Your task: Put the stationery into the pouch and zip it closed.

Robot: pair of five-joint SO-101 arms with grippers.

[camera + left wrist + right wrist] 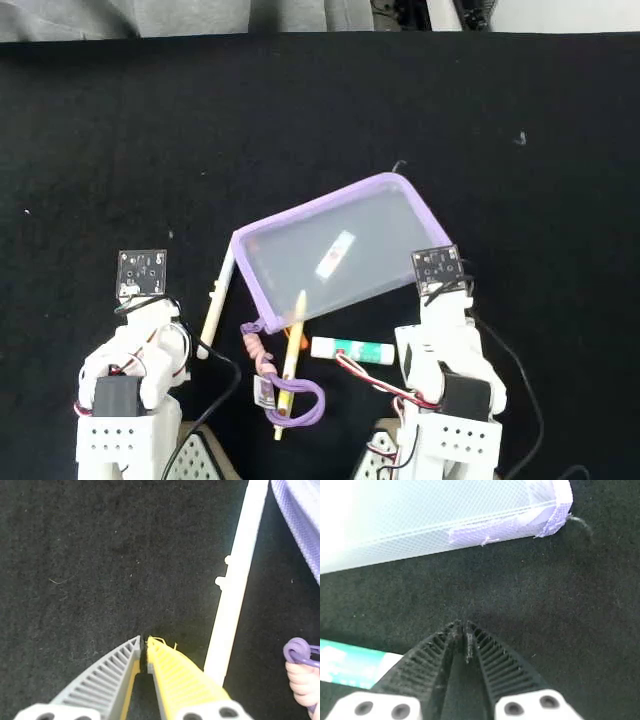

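A purple-edged mesh pouch lies tilted in the middle of the black table, with a small white item showing inside it. A yellow pencil pokes out from under its near corner, through a purple loop on a pink coiled cord. A white pen lies along the pouch's left edge, and a green-and-white glue stick lies below it. My left gripper is shut over bare cloth beside the white pen. My right gripper is shut just short of the pouch edge, near the glue stick.
The black cloth covers the whole table, with open room to the left, right and far side of the pouch. A grey backdrop runs along the far edge. Both arm bases stand at the near edge.
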